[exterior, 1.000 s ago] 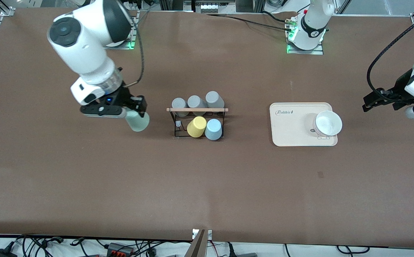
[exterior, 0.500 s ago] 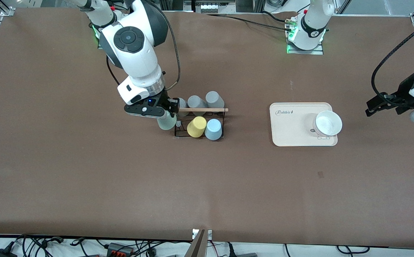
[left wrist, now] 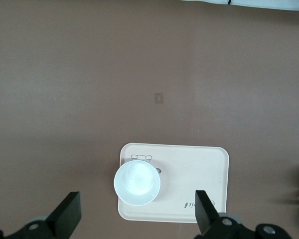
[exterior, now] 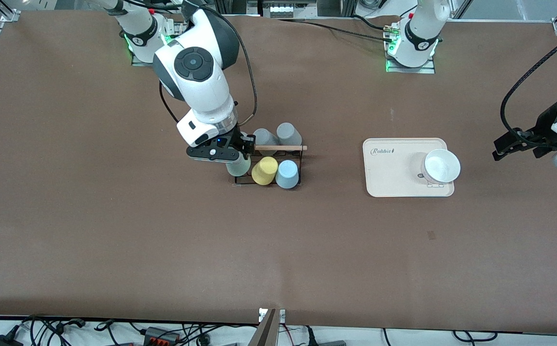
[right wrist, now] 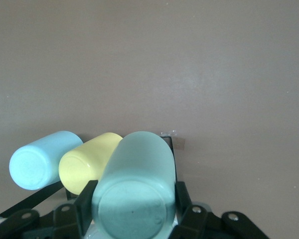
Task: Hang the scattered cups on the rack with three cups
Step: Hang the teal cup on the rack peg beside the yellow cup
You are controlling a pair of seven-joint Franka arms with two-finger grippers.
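My right gripper (exterior: 238,158) is shut on the pale sage green cup (exterior: 238,166), which it holds over the rack's end peg toward the right arm's end. In the right wrist view the green cup (right wrist: 134,191) sits between my fingers (right wrist: 87,199), beside the yellow cup (right wrist: 87,162). The black wire rack (exterior: 269,166) with its wooden rod (exterior: 281,147) holds the light blue cup (exterior: 287,174), also seen in the right wrist view (right wrist: 42,159), the yellow cup (exterior: 264,170) and grey cups (exterior: 288,132). My left gripper (exterior: 516,142) is open and empty, waiting above the table's edge at the left arm's end; it also shows in the left wrist view (left wrist: 137,219).
A beige tray (exterior: 393,178) with a white bowl (exterior: 441,166) on it lies toward the left arm's end; the tray (left wrist: 199,174) and bowl (left wrist: 137,182) show in the left wrist view. The table (exterior: 278,250) is brown.
My right gripper has carried the green cup toward the rack and now holds it over the end peg beside the yellow cup. The left arm has barely moved.
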